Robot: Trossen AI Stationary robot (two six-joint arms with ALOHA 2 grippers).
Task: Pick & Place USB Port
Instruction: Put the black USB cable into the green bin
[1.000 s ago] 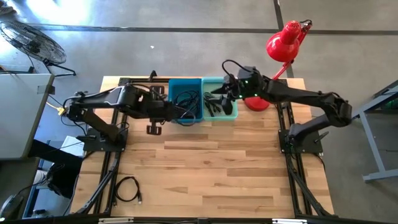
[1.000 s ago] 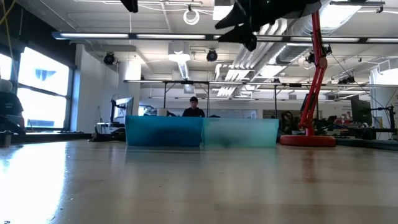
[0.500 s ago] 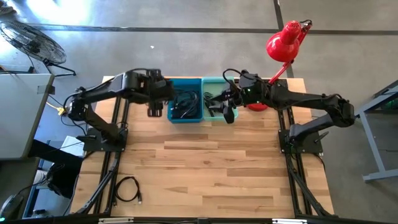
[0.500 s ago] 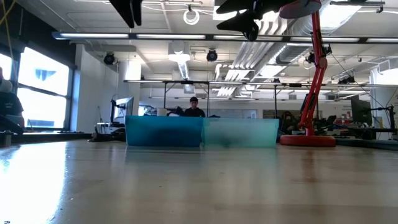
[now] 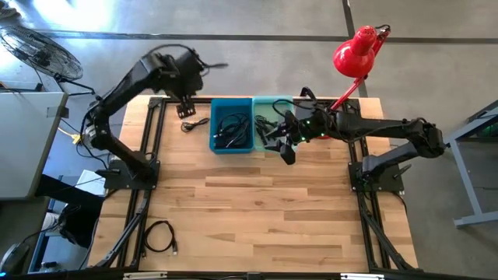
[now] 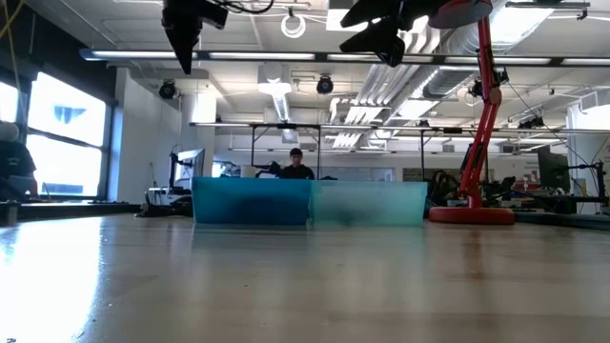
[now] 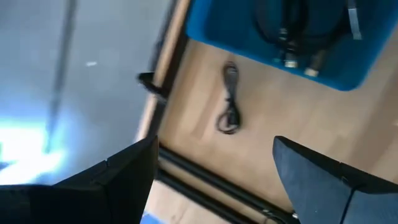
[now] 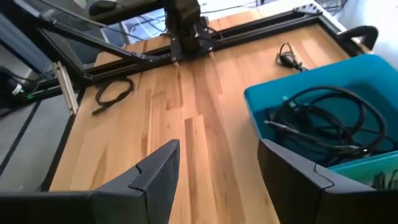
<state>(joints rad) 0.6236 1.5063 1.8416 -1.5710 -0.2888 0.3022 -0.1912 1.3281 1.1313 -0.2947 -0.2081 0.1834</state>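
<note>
USB cable (image 5: 188, 125) beside blue bin (image 5: 232, 148), no readable writing; both grippers spread, empty.

Blue bin (image 5: 232, 124) (blk cables (image 5: 231, 128))

I'm running this from what looks like an open-plan robotics lab or workshop: bare concrete floor (image 5: 249, 19), exposed pipes and strip lights on the ceiling (image 6: 286, 57), and rows of workbenches (image 6: 286, 129) behind my wooden desk (image 5: 257, 210). A person (image 6: 296, 164) sits at a far bench with a monitor (image 6: 186, 167) nearby. A floor fan (image 5: 35, 47) stands beside the framed desk, and a red lamp (image 5: 356, 50) stands on it.
</note>
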